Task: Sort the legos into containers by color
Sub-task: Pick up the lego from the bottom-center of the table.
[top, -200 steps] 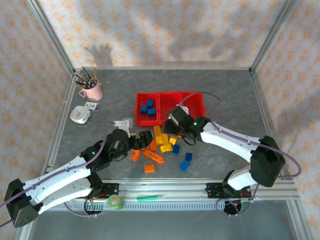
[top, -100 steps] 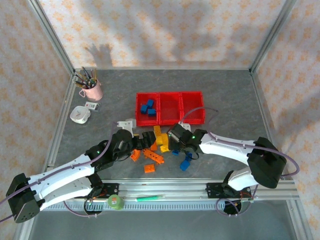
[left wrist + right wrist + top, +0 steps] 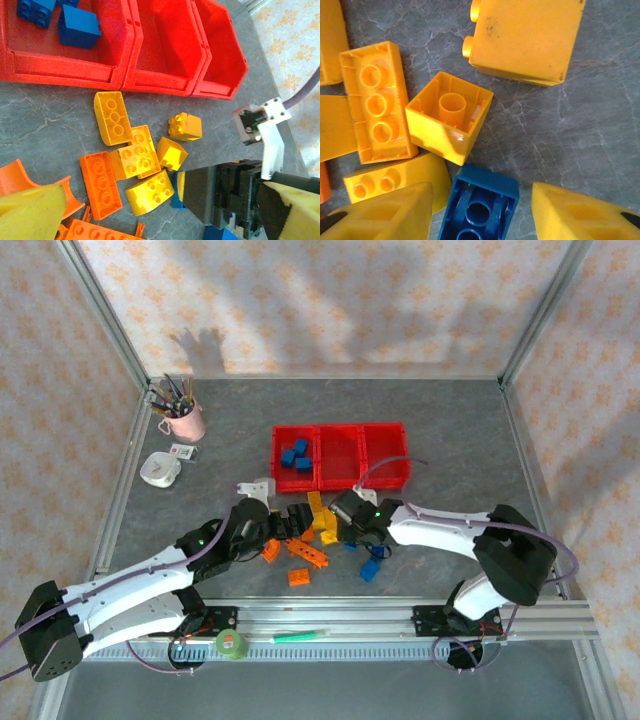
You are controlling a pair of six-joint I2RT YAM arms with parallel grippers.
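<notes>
Right gripper (image 3: 482, 212) partly open over the brick pile, gripping nothing.
An upturned blue brick (image 3: 479, 205) sits between its fingers with a narrow gap on either side. Yellow bricks (image 3: 449, 116) lie just ahead, and the red containers (image 3: 340, 455) stand farther ahead.

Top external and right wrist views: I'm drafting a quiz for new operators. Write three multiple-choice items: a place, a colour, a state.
1. In the top view, which of the red bins holds the blue bricks? A left B middle C right
2. What colour is the brick between the fingers of the right gripper? A orange B blue C yellow
3. How does that brick lie? A studs up B on its side C hollow side up
Answers: A, they sit in the left bin; B, blue shows between the yellow fingers; C, its inner tube faces the camera.
</notes>
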